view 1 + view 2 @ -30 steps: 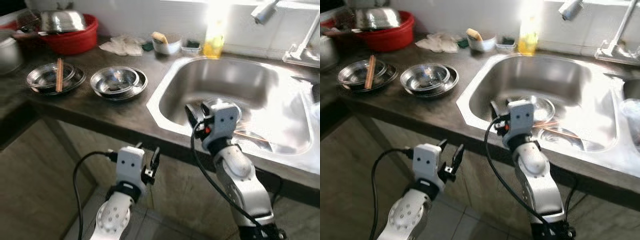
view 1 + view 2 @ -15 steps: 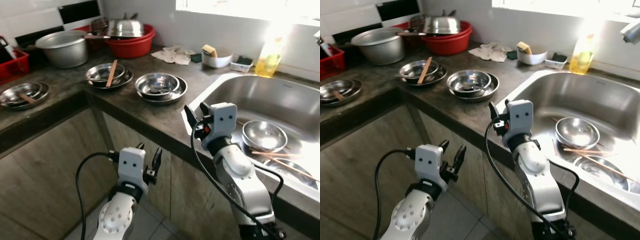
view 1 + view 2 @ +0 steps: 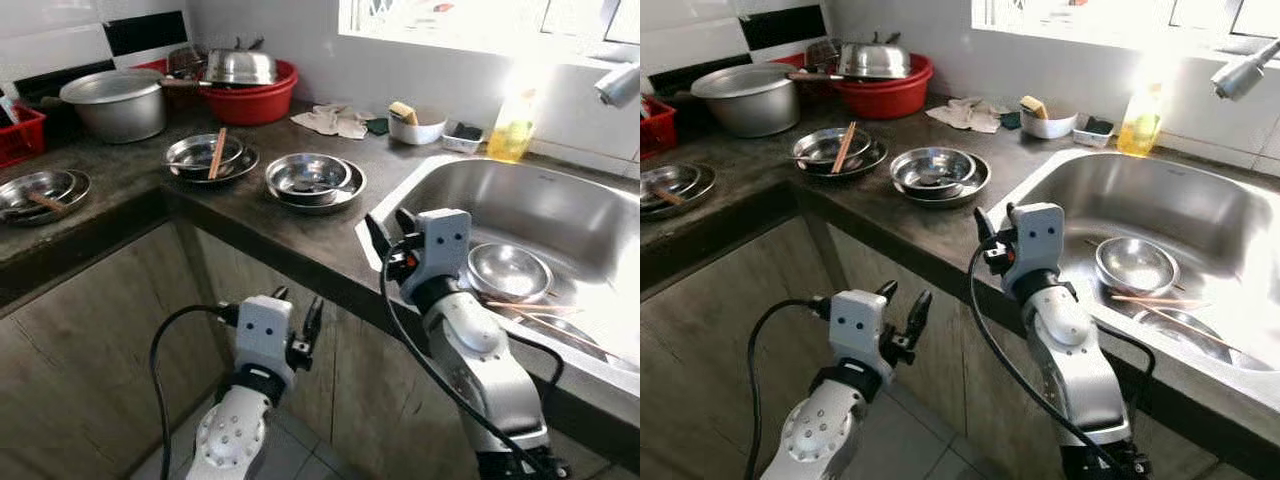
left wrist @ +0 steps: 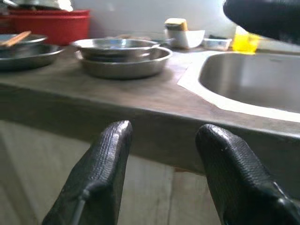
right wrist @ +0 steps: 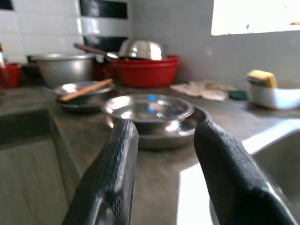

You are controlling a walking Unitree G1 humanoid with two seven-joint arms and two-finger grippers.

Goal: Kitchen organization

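Observation:
A steel bowl on a plate [image 3: 312, 180] sits on the dark counter just left of the sink [image 3: 590, 215]. Further left, another steel bowl and plate hold wooden chopsticks [image 3: 217, 153]. In the sink lie a steel bowl [image 3: 508, 270] and loose chopsticks [image 3: 545, 312]. My right gripper [image 3: 388, 230] is open, raised at the counter's front edge by the sink corner, and faces the bowl on its plate [image 5: 147, 110]. My left gripper [image 3: 297, 308] is open and hangs lower, in front of the cabinet and below the counter edge [image 4: 140, 117].
A third set of steel dishes [image 3: 40, 190] lies on the counter at far left. At the back stand a grey pot [image 3: 115, 100], a red basin with a steel lid [image 3: 245, 90], a cloth [image 3: 335, 120], a white bowl with a sponge [image 3: 417, 125] and a yellow soap bottle [image 3: 508, 130].
The camera has tilted up and swung left, so more counter and the back wall show. Both arms keep about the same pose with open fingers.

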